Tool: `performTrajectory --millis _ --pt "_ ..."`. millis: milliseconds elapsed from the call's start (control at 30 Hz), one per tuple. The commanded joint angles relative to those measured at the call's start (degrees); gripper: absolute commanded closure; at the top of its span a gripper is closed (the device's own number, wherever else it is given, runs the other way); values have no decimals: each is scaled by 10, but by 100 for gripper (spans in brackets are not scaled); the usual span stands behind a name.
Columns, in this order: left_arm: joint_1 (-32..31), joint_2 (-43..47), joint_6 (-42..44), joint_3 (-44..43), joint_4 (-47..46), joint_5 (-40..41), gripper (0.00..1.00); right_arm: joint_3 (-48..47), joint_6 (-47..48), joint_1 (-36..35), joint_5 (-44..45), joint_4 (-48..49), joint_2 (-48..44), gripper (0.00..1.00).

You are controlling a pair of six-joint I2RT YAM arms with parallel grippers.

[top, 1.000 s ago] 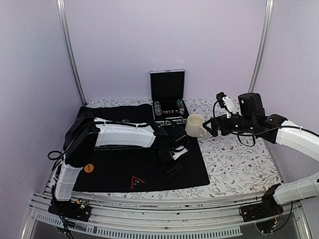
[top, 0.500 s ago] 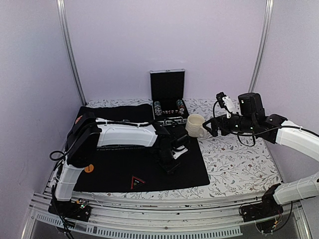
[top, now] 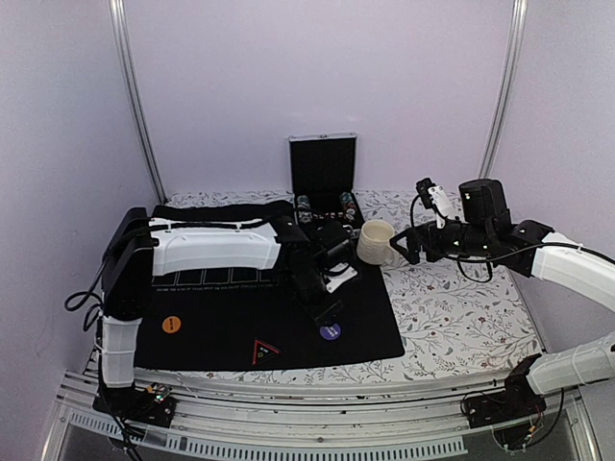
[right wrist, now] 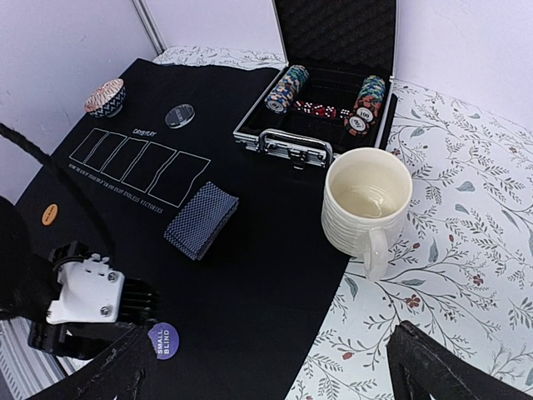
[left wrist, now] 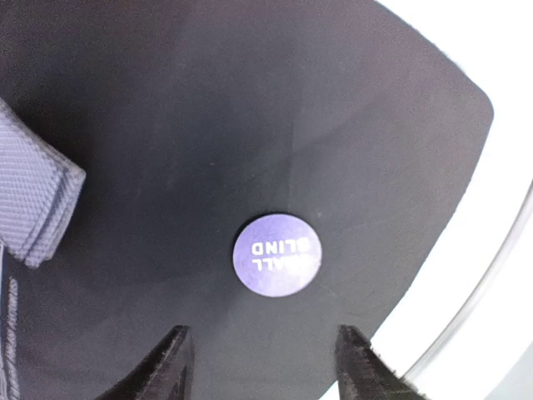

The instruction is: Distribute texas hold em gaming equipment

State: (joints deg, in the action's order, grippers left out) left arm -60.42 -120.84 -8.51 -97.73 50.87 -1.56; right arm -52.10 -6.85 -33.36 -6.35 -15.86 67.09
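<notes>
Purple button flat on black mat, left gripper spread apart over it, arm extended across mat.

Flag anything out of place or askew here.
The ribbed cream mug beside the open metal chip case and the patterned bowl on the mat are non-poker items. The blue-backed card deck lies skewed to the printed card boxes. Nothing looks spilled or damaged.

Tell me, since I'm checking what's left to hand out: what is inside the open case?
Inside the case: a row of poker chips at each end, with red dice between. Anything under them or behind the front wall is hidden.
</notes>
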Motion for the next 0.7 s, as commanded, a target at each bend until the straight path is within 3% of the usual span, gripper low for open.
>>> performTrajectory --millis 0,133,267,433,667 --pt "7 5 19 8 0 -44 32 -10 -7 -2 -3 4 -5 1" --pt "-17 -53 31 -29 20 -57 12 -15 -8 -2 -7 4 0 1" --pt "-19 -99 23 -61 42 -28 4 -14 -8 -3 -7 -1 -2 1" --pt "-19 -134 30 -92 59 -11 9 -12 -7 -3 -5 -5 -4 1" --pt "-21 -159 33 -98 84 2 33 -10 -7 -2 -7 -5 -2 1"
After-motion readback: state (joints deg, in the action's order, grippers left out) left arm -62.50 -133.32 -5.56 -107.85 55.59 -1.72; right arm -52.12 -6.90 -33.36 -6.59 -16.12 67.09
